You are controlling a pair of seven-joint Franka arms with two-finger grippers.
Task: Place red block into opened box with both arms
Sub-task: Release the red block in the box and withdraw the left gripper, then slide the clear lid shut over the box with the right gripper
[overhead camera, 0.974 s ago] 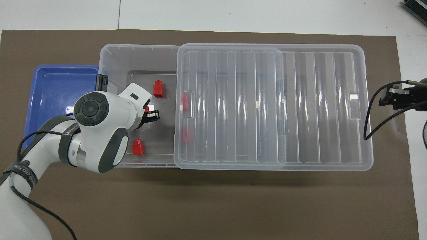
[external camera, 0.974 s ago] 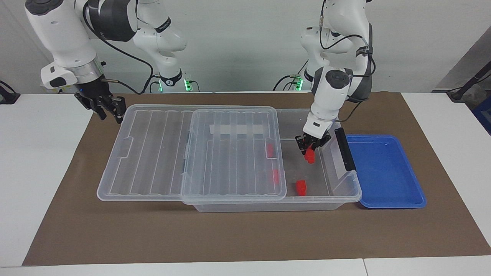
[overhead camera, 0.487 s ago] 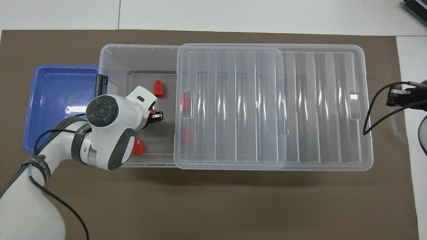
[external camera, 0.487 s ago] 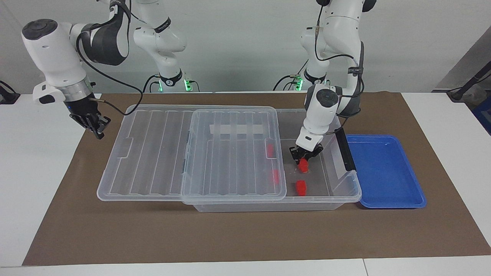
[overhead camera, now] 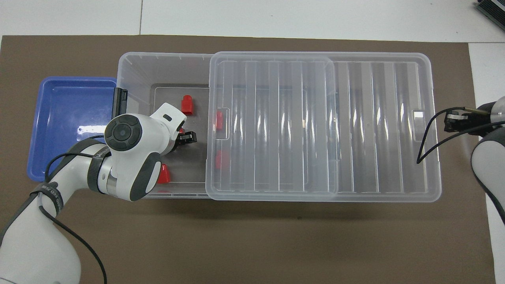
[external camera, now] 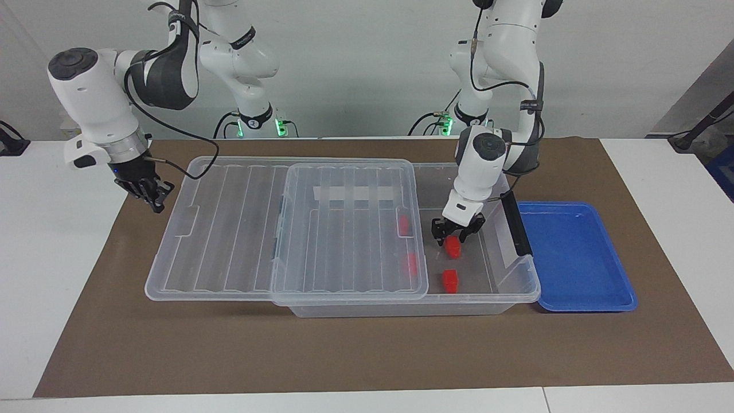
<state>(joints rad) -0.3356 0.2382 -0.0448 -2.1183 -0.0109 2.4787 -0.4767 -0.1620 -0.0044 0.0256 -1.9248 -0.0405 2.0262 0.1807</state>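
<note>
Left hand [external camera: 457, 234] stands low inside the open end of the box [external camera: 519, 289] in the facing view, its fingers now spread apart where earlier they pinched the red block [external camera: 453, 245]. That block now lies free on the box floor just under the fingertips, with another red block [external camera: 450, 281] farther from the robots. Two more red blocks [external camera: 404, 225] show through the clear lid [external camera: 287, 229], which has not shifted. Right hand [external camera: 146, 192], fingers together and holding nothing, hangs over the brown mat [external camera: 367, 344] at the lid's end, a little closer to the lid than before. A blue tray [external camera: 573, 258] sits beside the box on the surface [external camera: 34, 287].

From overhead, the left hand [overhead camera: 185, 138] sits over the box floor, largely hiding the released block, between the two uncovered blocks [overhead camera: 186, 105] [overhead camera: 163, 175]. The right hand [overhead camera: 453, 121] has edged in toward the lid's rim.
</note>
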